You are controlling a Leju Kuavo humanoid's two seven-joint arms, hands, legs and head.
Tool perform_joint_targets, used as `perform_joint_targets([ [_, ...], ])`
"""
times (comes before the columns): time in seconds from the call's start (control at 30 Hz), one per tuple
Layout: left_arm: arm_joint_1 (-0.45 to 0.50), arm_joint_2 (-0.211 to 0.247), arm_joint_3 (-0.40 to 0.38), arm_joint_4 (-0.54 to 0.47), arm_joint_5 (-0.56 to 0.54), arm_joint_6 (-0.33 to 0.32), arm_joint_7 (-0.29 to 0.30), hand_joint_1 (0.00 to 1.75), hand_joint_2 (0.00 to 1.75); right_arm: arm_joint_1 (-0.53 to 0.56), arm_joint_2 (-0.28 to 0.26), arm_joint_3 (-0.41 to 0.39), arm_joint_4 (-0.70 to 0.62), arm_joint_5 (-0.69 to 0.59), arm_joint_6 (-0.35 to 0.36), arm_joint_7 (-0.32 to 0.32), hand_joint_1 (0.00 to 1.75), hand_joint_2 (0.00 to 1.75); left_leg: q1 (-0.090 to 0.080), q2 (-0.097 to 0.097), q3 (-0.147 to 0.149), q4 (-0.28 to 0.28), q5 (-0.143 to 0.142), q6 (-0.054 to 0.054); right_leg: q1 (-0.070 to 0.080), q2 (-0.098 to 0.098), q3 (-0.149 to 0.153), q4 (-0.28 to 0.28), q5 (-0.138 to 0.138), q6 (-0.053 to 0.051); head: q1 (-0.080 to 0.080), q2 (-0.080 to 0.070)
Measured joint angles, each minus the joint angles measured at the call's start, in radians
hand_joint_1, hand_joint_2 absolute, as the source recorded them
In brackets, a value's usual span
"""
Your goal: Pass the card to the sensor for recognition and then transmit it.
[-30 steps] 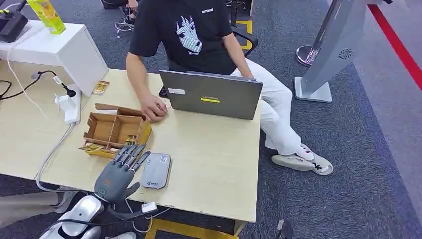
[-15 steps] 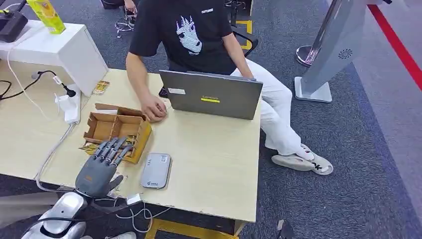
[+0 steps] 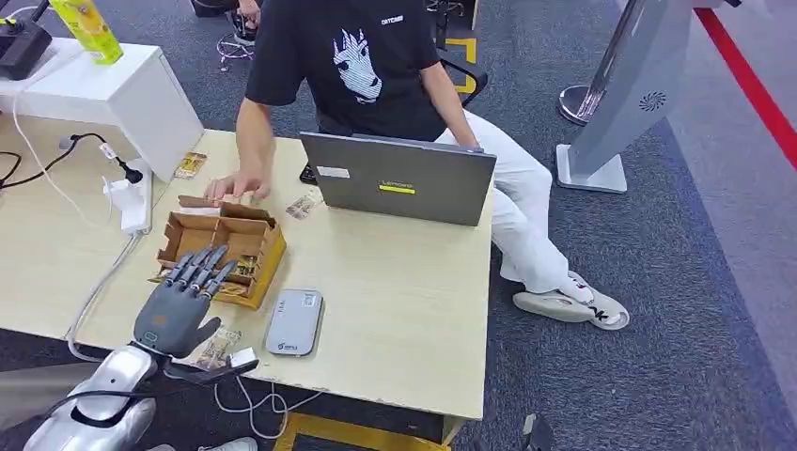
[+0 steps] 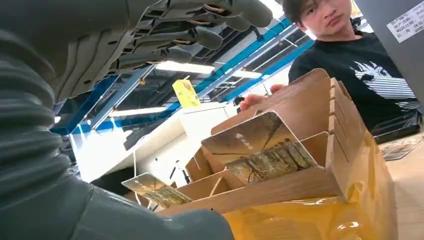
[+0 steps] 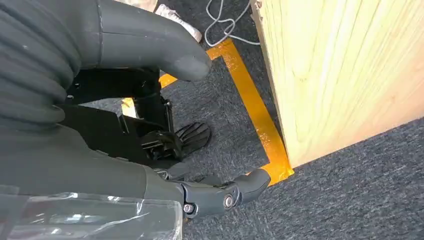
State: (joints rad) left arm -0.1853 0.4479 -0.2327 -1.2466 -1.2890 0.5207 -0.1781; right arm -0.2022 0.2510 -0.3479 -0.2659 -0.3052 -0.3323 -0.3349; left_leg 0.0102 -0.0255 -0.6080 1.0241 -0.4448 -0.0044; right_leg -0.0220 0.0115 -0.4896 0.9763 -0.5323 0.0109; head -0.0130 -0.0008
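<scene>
Head view: left hand (image 3: 176, 310) empty, fingers spread over cardboard box (image 3: 252, 235), sensor (image 3: 294, 321) at three o'clock; right hand (image 5: 150, 60) state indeterminate.

A grey, rounded, flat sensor (image 3: 294, 321) lies near the table's near edge. Left of it lies a card (image 3: 215, 347) — more picture-printed cards (image 4: 260, 148) stand tilted in an open cardboard box (image 3: 222, 246) just beyond.

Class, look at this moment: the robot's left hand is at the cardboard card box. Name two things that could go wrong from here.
1. The person's hand rests at the far edge of the cardboard box while the left hand reaches over its near side; they might collide.
2. The cards stand loosely in slots, so the fingers may pinch several or knock one over.
</scene>
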Motion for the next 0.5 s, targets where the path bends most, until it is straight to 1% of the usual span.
perform_joint_targets([
  [0.37,-0.013,-0.002,0.000,0.027,-0.004,0.000,0.000,0.00,1.75,0.000,0.000,0.000,0.000,0.000,0.000,0.000,0.00,1.75,0.000,0.000,0.000,0.000,0.000,0.000,0.000,0.000,-0.001,0.000,0.000,0.000,0.000,0.000],
  [0.5,-0.035,-0.009,0.000,0.050,-0.016,0.000,0.000,0.00,1.75,0.000,0.000,0.002,0.000,0.000,0.000,0.001,0.00,1.75,0.000,0.000,0.000,0.000,0.000,0.000,0.000,0.000,-0.002,0.000,0.000,0.000,0.000,0.000],
])
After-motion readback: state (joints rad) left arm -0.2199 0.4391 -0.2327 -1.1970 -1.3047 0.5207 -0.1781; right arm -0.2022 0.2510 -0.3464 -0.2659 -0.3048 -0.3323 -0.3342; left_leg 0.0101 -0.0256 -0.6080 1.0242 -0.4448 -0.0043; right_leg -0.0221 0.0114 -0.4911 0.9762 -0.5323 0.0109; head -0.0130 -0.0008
